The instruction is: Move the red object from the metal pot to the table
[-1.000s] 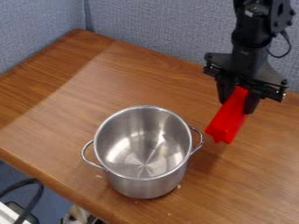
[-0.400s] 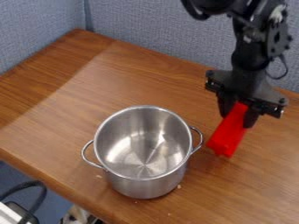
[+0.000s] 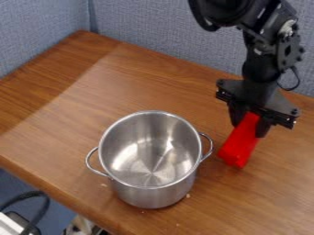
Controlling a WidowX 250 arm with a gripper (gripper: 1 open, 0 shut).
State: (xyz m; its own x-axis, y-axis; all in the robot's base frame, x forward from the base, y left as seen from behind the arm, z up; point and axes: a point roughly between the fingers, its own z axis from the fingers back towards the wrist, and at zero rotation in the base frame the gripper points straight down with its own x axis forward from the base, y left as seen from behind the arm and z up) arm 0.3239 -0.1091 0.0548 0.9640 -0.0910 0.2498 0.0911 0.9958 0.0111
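Observation:
The red object [image 3: 241,145], a long red block, stands tilted on the table [image 3: 86,83] just right of the metal pot [image 3: 150,158]. Its lower end looks to be at the tabletop; whether it rests there I cannot tell. My gripper [image 3: 252,117] comes down from above and is shut on the block's upper end. The pot is shiny steel with two small loop handles, and its inside holds nothing.
The table's front edge runs close below the pot, and the tabletop carries on past the block out of view. A blue wall panel stands behind the table. Dark cables hang at the lower left, off the table.
The gripper has sunk with the red block, bringing the block's lower end down towards the tabletop beside the pot. The pot has not moved.

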